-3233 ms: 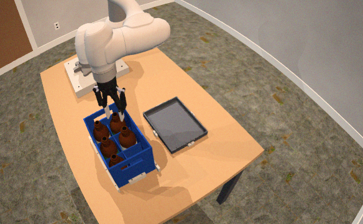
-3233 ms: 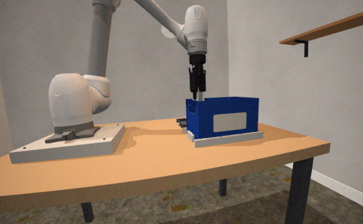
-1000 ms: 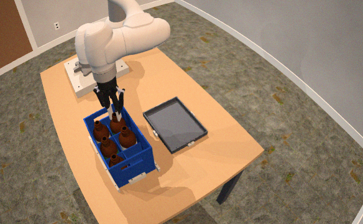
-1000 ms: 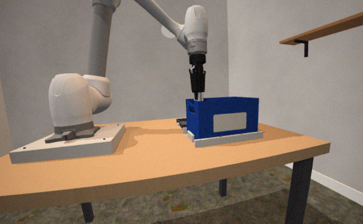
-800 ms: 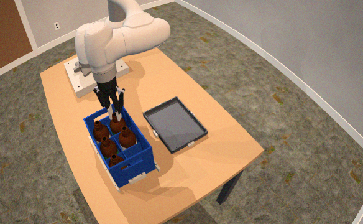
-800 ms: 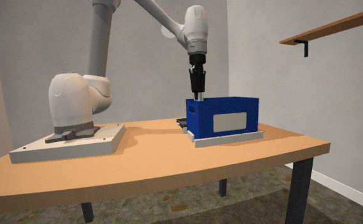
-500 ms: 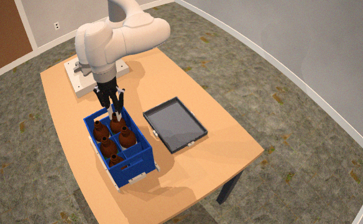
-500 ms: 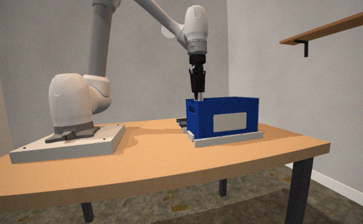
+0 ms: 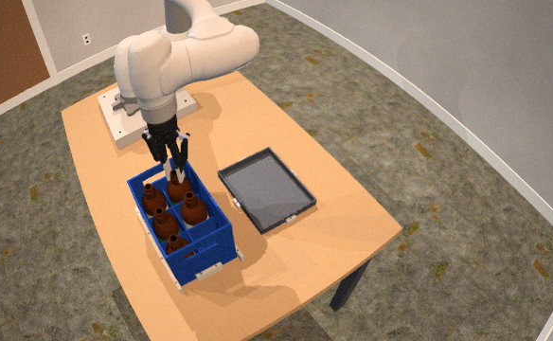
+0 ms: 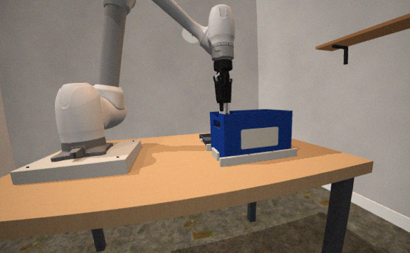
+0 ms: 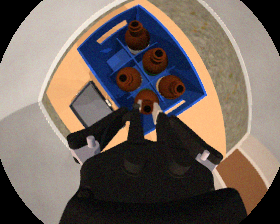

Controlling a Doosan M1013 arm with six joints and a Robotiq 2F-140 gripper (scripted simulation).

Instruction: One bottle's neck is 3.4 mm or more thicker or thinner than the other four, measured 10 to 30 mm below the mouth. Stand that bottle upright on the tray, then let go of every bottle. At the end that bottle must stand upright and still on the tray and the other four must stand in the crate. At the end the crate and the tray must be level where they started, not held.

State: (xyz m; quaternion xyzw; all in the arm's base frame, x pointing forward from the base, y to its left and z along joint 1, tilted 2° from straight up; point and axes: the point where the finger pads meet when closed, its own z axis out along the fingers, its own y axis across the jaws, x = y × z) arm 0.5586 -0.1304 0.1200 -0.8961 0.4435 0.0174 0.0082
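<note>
The blue crate holds five brown bottles. My gripper points down and is shut on the neck of the bottle in the corner cell nearest the robot base, on the tray side. That bottle stands in its cell. The others are a tray-side bottle and three in the far row: one, one and one. The dark tray is empty. Neck differences cannot be told.
One crate cell, at the end away from the base on the tray side, is empty. Light strips stand along the crate's foot. Cell dividers and tall crate walls surround the bottles. The robot's base plate lies behind the crate.
</note>
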